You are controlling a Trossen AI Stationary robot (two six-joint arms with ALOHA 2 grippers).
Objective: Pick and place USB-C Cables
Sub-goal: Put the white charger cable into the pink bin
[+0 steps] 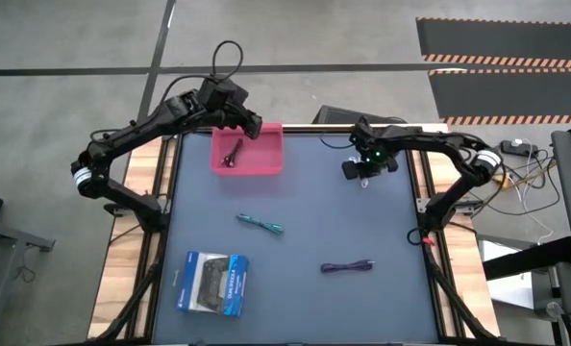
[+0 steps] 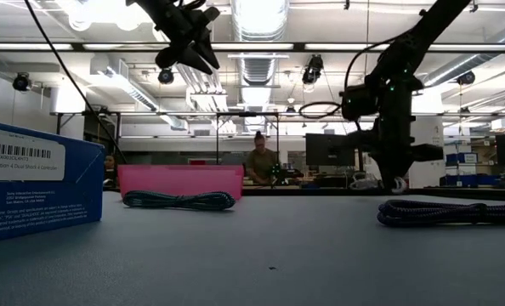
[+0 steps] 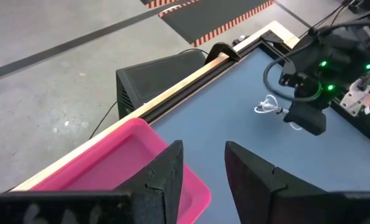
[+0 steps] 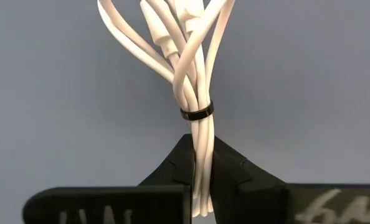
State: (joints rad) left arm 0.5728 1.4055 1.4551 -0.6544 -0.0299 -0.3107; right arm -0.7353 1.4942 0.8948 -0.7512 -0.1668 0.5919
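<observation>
four cables counted, one in the tray, one gripped

pinched shut on the thin white bundled cable (image 4: 194, 93), the right gripper (image 4: 200, 165) sits low at the table's far right. left gripper (image 3: 203, 165) hangs over the pink plastic tray (image 1: 266, 154), jaws narrowly parted, empty. one black cable (image 1: 232, 154) lies in that tray. one teal-blue cable (image 1: 260, 224) and one dark purple cable (image 1: 347, 267) lie apart on the grey table (image 1: 362, 221), near one blue-and-white controller box (image 1: 211, 283).

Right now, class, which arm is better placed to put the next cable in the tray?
Probably the right: its gripper is shut on the white cable. The left gripper is open and empty above the tray.
</observation>
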